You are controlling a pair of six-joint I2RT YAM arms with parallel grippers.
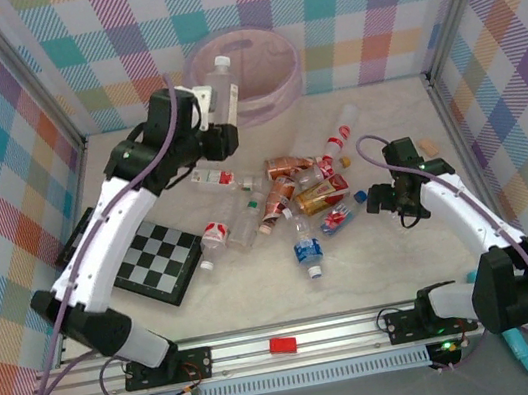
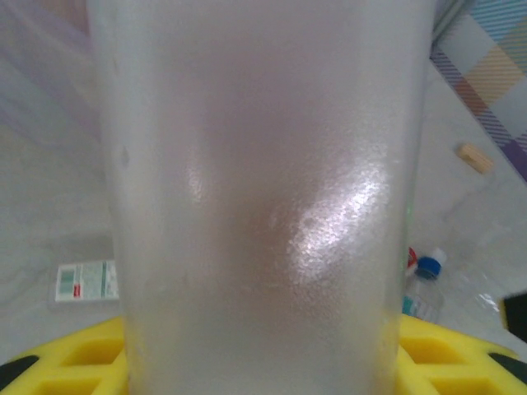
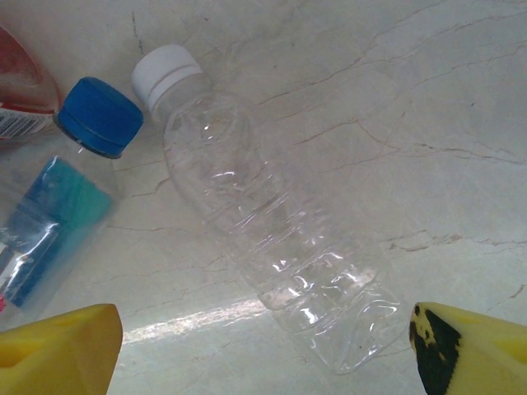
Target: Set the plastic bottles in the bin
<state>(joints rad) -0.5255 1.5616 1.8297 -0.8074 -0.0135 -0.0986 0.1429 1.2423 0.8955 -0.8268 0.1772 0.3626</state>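
1. Right up against the left wrist lens is a clear bottle (image 2: 263, 206), its wall hazy. Yellow fingers (image 2: 74, 358) show on either side of its base, so the left gripper (image 1: 222, 121) is clamped on it.
2. From above, that bottle stands upright, cap up, at the near-left rim of the bin (image 1: 292, 71), which sits at the far end of the table (image 1: 261, 299). I cannot tell whether it has cleared the rim.
3. This looks like the drop. To do it well, carry the bottle farther until its whole body hangs over the opening, and only then release. Let go at the rim and it could tip off the liner back onto the table.
4. On the right, the right gripper (image 3: 263, 350) has its jaws spread wide, low over a white-capped bottle (image 3: 272, 247) lying flat. A blue-capped bottle (image 3: 78, 173) lies just beside it.
5. For that pick, close across the mid-body. The thin plastic will likely squash and slip, and the blue-capped neighbour needs to stay out of the pinch.
6. The remaining plastic bottles (image 1: 293, 188) lie heaped mid-table, right of the checkered board (image 1: 158, 261).
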